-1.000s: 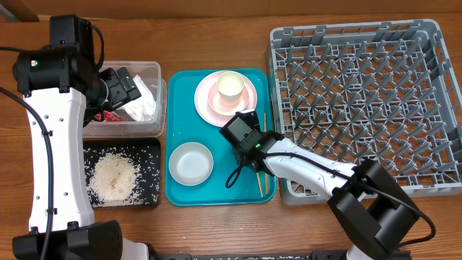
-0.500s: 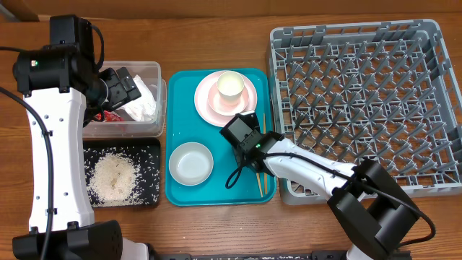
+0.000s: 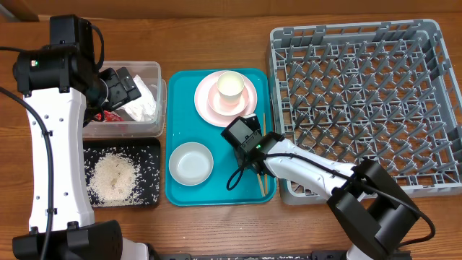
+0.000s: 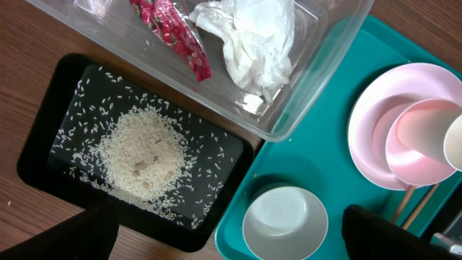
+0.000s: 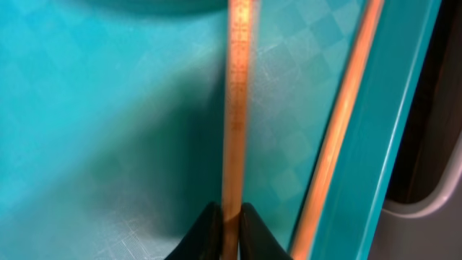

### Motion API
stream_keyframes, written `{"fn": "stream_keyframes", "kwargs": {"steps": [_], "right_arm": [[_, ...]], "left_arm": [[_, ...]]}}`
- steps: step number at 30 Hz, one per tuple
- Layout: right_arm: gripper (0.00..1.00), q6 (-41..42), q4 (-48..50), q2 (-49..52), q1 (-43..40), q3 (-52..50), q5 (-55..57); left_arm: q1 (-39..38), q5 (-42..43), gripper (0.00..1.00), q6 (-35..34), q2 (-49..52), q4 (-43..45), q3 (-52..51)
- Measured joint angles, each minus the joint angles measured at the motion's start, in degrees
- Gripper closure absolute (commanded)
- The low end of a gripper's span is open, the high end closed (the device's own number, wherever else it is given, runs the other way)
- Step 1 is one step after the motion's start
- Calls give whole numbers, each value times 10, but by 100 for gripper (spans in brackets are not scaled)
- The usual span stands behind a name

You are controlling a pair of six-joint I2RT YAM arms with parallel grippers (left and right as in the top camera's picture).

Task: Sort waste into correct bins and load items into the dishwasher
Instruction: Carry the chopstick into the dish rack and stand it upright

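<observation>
Wooden chopstick [image 5: 232,130] pinched, right end effector [image 5: 229,225] clamped

Teal tray [image 3: 180,94] — pink plate [image 3: 204,99], cream cup [image 3: 229,85], tan chopstick [image 5: 235,108]; grey rack [image 3: 346,30]; black tray [image 3: 149,150] — white rice [image 3: 114,177].

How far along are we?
Done: wrapper and napkin lie in the tub, rice in the black tray. In hand: right gripper pinches one chopstick at the teal tray's right edge. Left: other chopstick, plate, pink bowl, cup and white bowl all sit on that tray; rack holds nothing.
</observation>
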Motion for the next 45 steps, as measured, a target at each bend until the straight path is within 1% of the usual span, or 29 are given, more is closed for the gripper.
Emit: {"fn": "stream_keyframes", "kwargs": {"steps": [2,3,7,10,14,16,20,24,27,35,45], "right_arm": [[93,1,0,0,0,0,0],[96,1,0,0,0,0,0],[96,1,-1,0,0,0,3],[96,1,-29,0,0,12,10],[96,0,-100,0,0,56,12],[96,-1,-150,-7,0,98,14],[96,-1,-192,-33,0,152,16],[96,-7,-196,-84,-4,181,35],[96,-18,-203,-108,-27,188,48],[96,-30,-219,-109,-129,187,59],[96,-106,-208,-108,-238,187,14]], "left_arm": [[0,0,0,0,0,0,0],[0,0,0,0,0,0,0],[0,0,0,0,0,0,0],[0,0,0,0,0,0,0],[0,0,0,0,0,0,0],[0,0,0,0,0,0,0],[0,0,0,0,0,0,0],[0,0,0,0,0,0,0],[0,0,0,0,0,0,0],[0,0,0,0,0,0,0],[0,0,0,0,0,0,0]]}}
